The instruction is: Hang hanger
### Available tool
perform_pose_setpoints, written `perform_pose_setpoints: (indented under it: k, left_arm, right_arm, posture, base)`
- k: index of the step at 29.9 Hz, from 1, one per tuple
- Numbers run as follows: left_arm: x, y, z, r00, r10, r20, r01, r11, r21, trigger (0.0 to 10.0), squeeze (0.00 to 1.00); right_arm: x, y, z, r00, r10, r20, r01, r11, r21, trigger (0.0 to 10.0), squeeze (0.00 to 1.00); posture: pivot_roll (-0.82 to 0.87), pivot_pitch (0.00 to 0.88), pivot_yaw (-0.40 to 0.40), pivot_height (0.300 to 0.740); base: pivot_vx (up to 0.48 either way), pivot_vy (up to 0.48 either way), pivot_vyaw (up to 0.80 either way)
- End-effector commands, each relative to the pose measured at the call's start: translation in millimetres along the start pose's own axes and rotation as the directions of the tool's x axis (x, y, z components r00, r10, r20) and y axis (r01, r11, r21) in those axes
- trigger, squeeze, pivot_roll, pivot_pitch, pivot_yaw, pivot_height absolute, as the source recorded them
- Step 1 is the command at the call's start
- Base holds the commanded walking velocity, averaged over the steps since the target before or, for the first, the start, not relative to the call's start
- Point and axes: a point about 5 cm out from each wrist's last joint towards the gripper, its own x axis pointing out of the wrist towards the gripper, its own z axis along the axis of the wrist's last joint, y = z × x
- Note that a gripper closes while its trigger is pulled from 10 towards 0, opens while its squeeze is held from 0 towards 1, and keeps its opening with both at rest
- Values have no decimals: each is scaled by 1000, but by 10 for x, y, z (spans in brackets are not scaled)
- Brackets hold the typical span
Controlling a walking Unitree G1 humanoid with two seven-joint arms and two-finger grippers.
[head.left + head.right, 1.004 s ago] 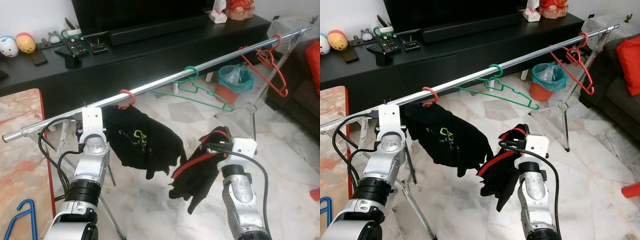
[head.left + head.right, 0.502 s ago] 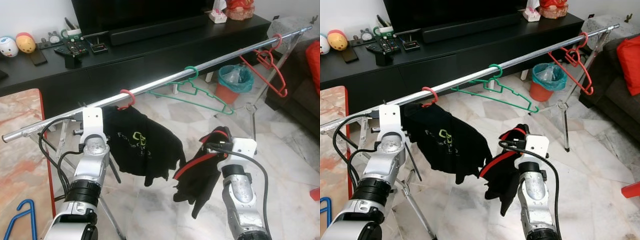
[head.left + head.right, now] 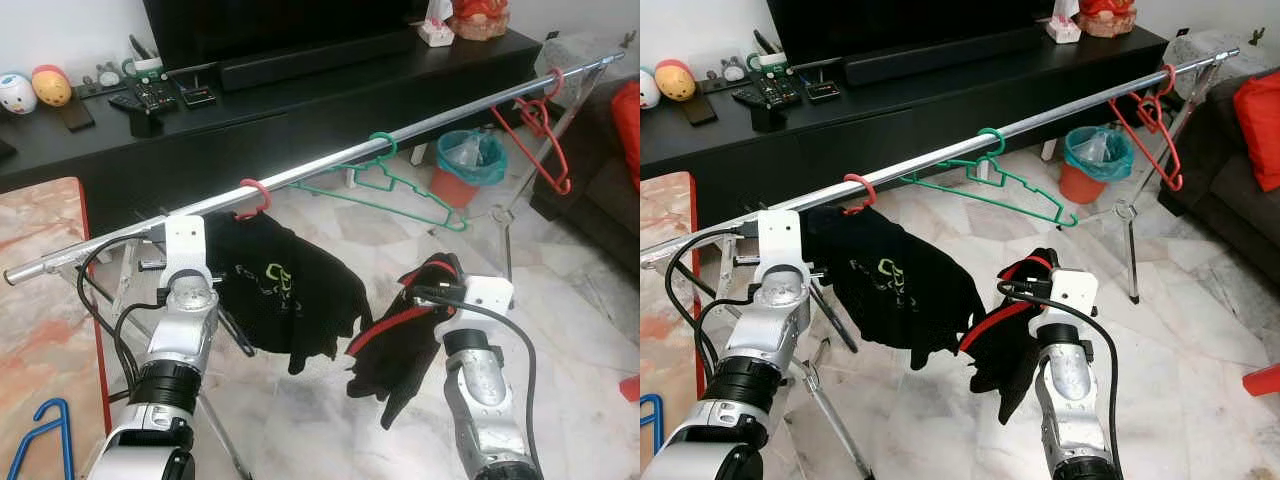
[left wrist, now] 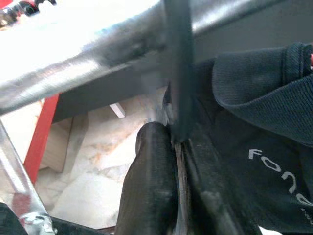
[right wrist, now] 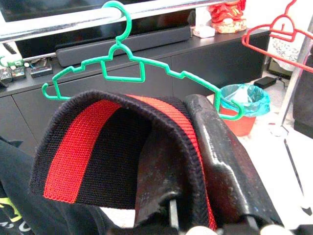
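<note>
Both silver arms raised in front of the body, forearms angled upward, wrists topped by white camera blocks with black cables trailing.

Left gripper (image 4: 178,147): held high on the robot's left. Its two black fingers (image 4: 149,181) pressed together, clamped on a thin dark bar that runs up between them.

Right gripper (image 5: 195,161): lower, nearer the middle, arm standing nearly upright. Its black fingers (image 5: 220,147) close together and pinching the ribbed red-and-black edge of a cloth that drapes over them and hangs down.
</note>
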Motion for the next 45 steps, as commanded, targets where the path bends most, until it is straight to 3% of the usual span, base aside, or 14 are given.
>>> perform_pose_setpoints:
  k: [1, 15, 17, 18, 19, 27, 32, 45]
  left_arm:
    - [-8, 9, -47, 1000, -5, -6, 5, 1000, 19, 0, 0]
    - [-99, -14, 145, 990, -80, 119, 85, 996, -37, 0, 0]
    - [-178, 13, 173, 980, -105, 172, 116, 992, -55, 2510, 0]
    - [-206, 28, 170, 977, -108, 183, 117, 992, -38, 7686, 0]
    - [-232, 39, 160, 975, -114, 190, 122, 992, -28, 10000, 0]
    - [-427, 154, -23, 965, -158, 209, 161, 987, 5, 10000, 0]
    - [-608, 189, -250, 944, -232, 233, 231, 972, 32, 10000, 0]
    - [-636, 121, -295, 941, -216, 259, 229, 973, -23, 10000, 0]
  right_arm:
    - [0, 8, -4, 1000, 1, -4, -1, 1000, -5, 10000, 0]
    - [-1, 0, -5, 1000, -3, -2, 3, 1000, -5, 10000, 0]
    - [-2, -3, -6, 1000, -4, -3, 4, 1000, -5, 10000, 0]
    - [-2, -4, -7, 1000, -4, -3, 4, 1000, -6, 10000, 0]
    - [-1, -5, -7, 1000, -4, -3, 4, 1000, -6, 10000, 0]
    - [4, -11, -12, 1000, -1, -7, 1, 1000, -8, 10000, 0]
    - [10, -17, -16, 1000, 1, -9, -1, 1000, -10, 10000, 0]
    - [8, -32, -14, 1000, -3, -7, 3, 1000, -14, 10000, 0]
  posture:
    - [27, 86, 7, 740]
    - [28, 87, 8, 740]
    - [28, 88, 8, 740]
    - [29, 87, 7, 740]
    - [30, 87, 7, 740]
    - [33, 85, 4, 740]
    - [31, 83, 1, 740]
    - [28, 78, 3, 740]
  base:
    - [0, 0, 0]
    - [0, 0, 0]
    - [0, 0, 0]
    - [0, 0, 0]
    - [0, 0, 0]
    - [0, 0, 0]
    - [0, 0, 0]
    - [0, 0, 0]
